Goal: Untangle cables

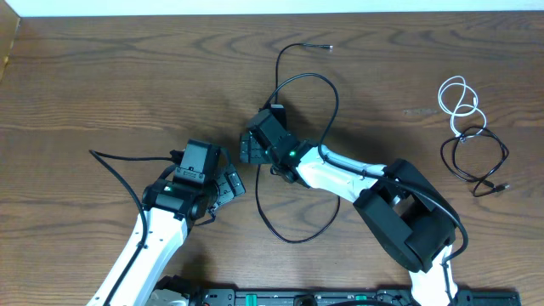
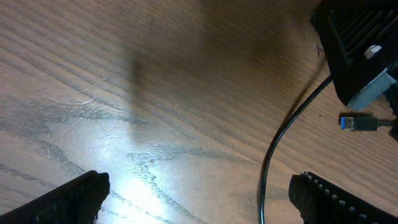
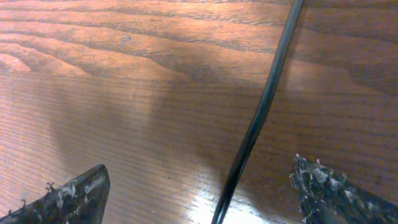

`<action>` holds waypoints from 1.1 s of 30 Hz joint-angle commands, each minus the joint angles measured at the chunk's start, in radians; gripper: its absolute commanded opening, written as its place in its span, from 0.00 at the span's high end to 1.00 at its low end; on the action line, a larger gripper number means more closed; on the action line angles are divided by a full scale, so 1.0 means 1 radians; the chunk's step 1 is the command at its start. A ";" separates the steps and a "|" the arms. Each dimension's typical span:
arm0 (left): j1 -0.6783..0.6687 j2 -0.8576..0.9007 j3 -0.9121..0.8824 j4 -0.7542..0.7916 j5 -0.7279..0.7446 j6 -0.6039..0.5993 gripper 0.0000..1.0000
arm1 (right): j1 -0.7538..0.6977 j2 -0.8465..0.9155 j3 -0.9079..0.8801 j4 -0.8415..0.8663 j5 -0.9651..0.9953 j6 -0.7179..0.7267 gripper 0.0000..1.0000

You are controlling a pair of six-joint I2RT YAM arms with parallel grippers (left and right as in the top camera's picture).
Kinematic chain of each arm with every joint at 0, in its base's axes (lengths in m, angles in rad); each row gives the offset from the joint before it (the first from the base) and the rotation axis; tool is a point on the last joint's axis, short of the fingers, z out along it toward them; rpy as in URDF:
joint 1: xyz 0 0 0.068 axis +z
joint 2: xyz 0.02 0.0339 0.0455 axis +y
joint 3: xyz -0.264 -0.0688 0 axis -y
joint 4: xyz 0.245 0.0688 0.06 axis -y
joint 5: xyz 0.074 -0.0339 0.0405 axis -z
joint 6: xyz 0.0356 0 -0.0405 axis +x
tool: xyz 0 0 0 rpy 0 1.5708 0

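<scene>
Two robot arms meet near the middle of a dark wood-grain counter [image 1: 102, 76]. A long black cable [image 1: 333, 110] runs from a small plug end near the far edge, curls round past the right tool [image 1: 252, 146] and sweeps down in a wide arc toward the near side. The right tool's jaws stand wide open, low over the counter. Its wrist view shows the fingers [image 3: 68, 199] apart at both lower corners, with the black cable running between them and touched by neither. The left tool [image 1: 229, 185], just beside the right, is likewise spread wide and holds nothing. From its wrist camera a black cable curves across the wood between its fingers [image 2: 329, 199], and a plug with a blue tongue [image 2: 357, 122] shows beyond, close under the right tool's black body. Well apart, at the counter's right side, a short white cable [image 1: 457, 95] lies in loops, its lower loop meeting a second black cable [image 1: 476, 157] coiled just below it.
</scene>
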 commanded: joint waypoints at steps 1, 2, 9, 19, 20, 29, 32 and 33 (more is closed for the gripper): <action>-0.001 -0.005 0.010 -0.003 -0.003 -0.005 0.02 | 0.007 0.053 -0.005 -0.013 0.037 0.015 0.09; -0.001 -0.005 0.010 -0.003 -0.003 -0.005 0.02 | 0.007 0.055 -0.005 -0.013 0.037 0.015 0.07; -0.001 -0.005 0.010 -0.003 -0.003 -0.005 0.02 | 0.008 0.058 -0.005 -0.007 0.055 0.015 0.07; -0.001 -0.005 0.010 -0.003 -0.003 -0.005 0.02 | 0.008 0.058 -0.005 -0.007 0.055 0.015 0.09; -0.001 -0.005 0.010 -0.003 -0.003 -0.005 0.02 | 0.008 0.058 -0.005 -0.007 0.055 0.015 0.09; -0.001 -0.005 0.010 -0.003 -0.003 -0.005 0.02 | 0.008 0.058 -0.005 -0.006 0.059 0.015 0.07; -0.001 -0.005 0.010 -0.003 -0.003 -0.005 0.02 | 0.008 0.058 -0.005 -0.009 0.059 0.015 0.06; -0.001 -0.005 0.010 -0.003 -0.003 -0.005 0.02 | 0.008 0.058 -0.005 -0.011 0.059 0.015 0.04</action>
